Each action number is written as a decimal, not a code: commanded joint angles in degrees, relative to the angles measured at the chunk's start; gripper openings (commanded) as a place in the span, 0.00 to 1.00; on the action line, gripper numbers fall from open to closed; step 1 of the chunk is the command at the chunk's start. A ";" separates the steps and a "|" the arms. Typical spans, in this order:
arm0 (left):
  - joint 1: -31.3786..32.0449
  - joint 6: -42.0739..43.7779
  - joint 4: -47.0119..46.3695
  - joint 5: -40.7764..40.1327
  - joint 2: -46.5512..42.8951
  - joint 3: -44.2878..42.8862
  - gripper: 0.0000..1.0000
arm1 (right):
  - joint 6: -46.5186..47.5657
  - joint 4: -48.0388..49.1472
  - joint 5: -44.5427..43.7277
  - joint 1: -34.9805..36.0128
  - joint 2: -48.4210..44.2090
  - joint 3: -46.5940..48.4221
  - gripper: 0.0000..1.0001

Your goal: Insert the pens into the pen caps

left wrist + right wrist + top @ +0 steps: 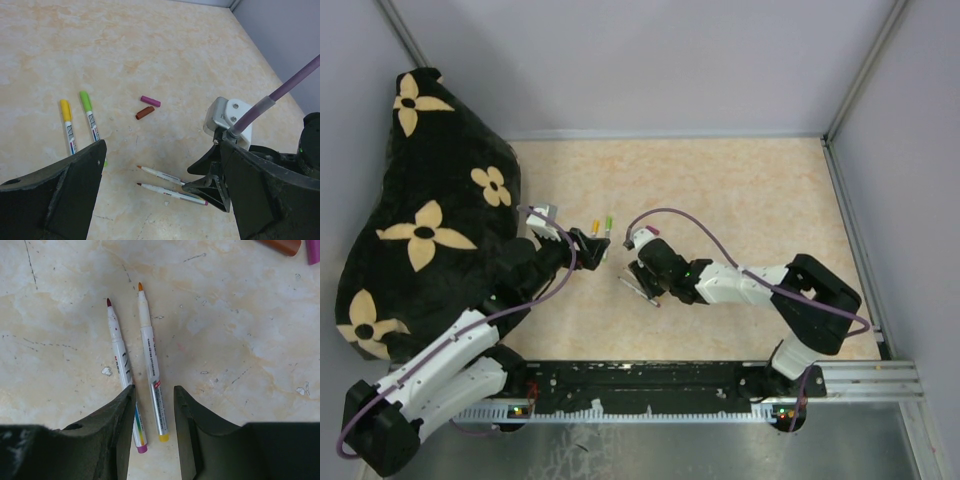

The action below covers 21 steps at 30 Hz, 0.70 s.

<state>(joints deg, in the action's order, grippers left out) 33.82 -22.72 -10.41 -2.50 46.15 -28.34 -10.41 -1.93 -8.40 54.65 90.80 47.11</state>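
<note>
Both sets of jaws hang low over the table in the top view: the left gripper spread wide with nothing in it, the right gripper part-closed near two uncapped pens. Two capped pens lie just beyond the left jaws.

From the left wrist, the yellow pen and green pen lie side by side ahead of the left finger. A magenta cap and a red cap lie ahead between the fingers, the uncapped pair nearer.

From the right wrist, the orange-tipped pen runs lengthwise out of the gap, its rear end between the fingers, apparently untouched. The red-tipped pen lies by the left finger, its rear end also in the gap. The right arm is nearer; I judge its jaws should close across the orange-tipped pen.
</note>
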 commanded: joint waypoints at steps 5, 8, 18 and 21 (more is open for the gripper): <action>0.10 -0.40 -1.09 -0.57 -1.09 0.68 1.00 | 1.07 0.36 -2.44 0.98 1.52 3.24 0.37; 0.07 -0.40 -1.10 -0.56 -1.20 0.74 1.00 | 1.01 0.26 -2.63 1.00 2.04 3.42 0.37; 0.10 -0.39 -1.06 -0.74 -1.54 0.73 1.00 | 1.01 0.26 -2.75 0.98 3.38 3.77 0.36; 0.10 -0.40 -1.01 -0.68 -1.61 0.74 1.00 | 1.01 0.19 -2.84 0.98 3.42 3.90 0.36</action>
<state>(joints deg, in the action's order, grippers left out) 33.82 -22.74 -10.39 -2.66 45.56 -28.03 -10.07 -2.83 -10.09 54.94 93.80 48.14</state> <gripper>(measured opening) 0.998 0.360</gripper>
